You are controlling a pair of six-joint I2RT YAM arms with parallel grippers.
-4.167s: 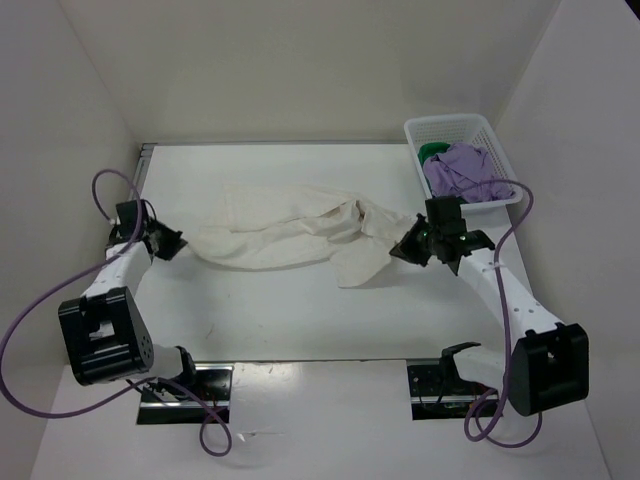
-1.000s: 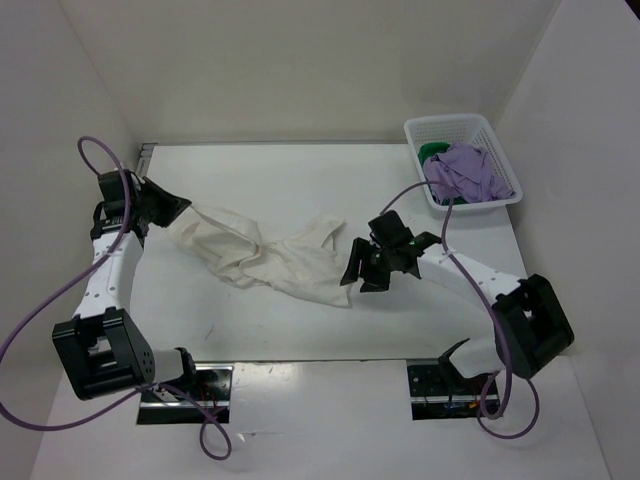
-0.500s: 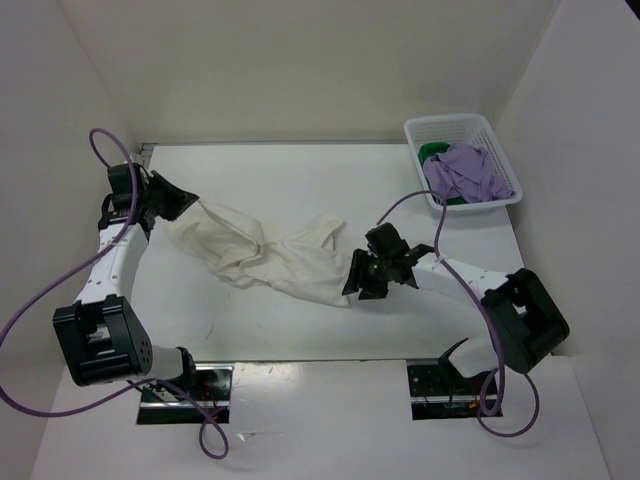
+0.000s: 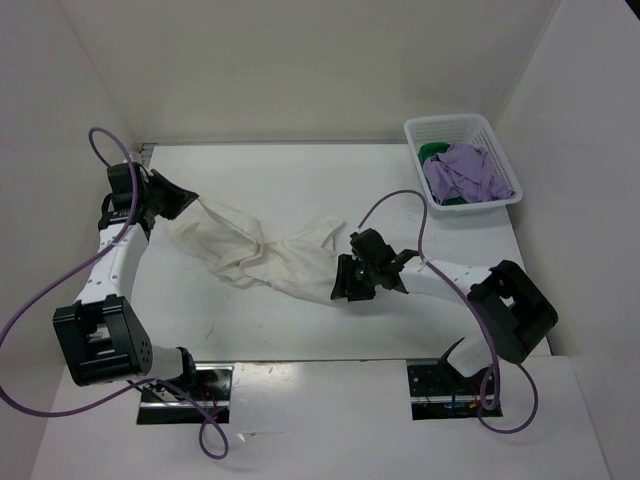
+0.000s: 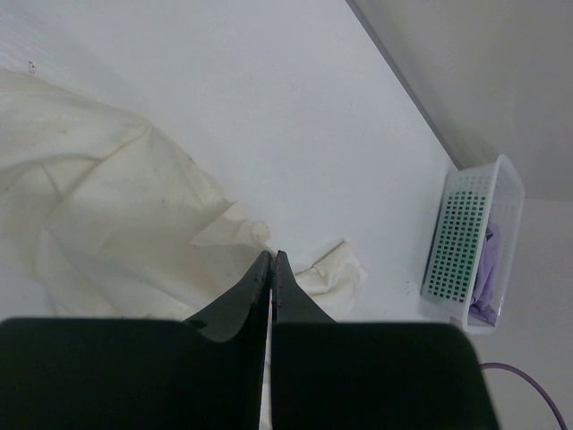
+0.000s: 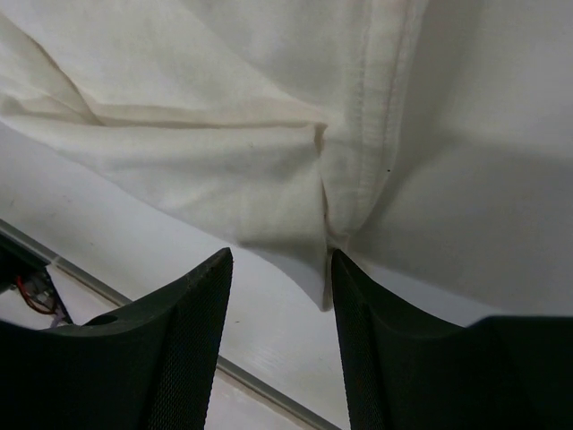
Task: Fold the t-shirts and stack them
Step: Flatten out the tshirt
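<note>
Top external view has the cream t-shirt (image 4: pixel 270 260) lying rumpled on the white table (image 4: pixel 300 170), drawn out in a slanting band from the far left toward the near middle, with a twisted knot of folds about halfway along. Its cloth is plain and soft, off-white, with faint grey smudges visible from the left wrist. The left gripper (image 4: pixel 190 204) is clenched on the shirt's far-left end, its fingers pressed flat together with the cloth running out from between them. The right gripper (image 4: pixel 342 280) sits at the shirt's near-right corner with its jaws spread. From the right wrist, a stitched hem and a pointed fold of the cloth lie just past the gap between its fingers (image 6: pixel 192 322), not pinched. The lavender t-shirt (image 4: pixel 468 172) is heaped in the white lattice basket (image 4: pixel 450 122) at the far right corner, with the green t-shirt (image 4: pixel 432 152) peeking out beside it. About four seconds ago the cream shirt stretched nearly level between both grippers. Since then the right gripper has let go and moved left to the corner, and the left one has drawn back toward the far-left edge.
</note>
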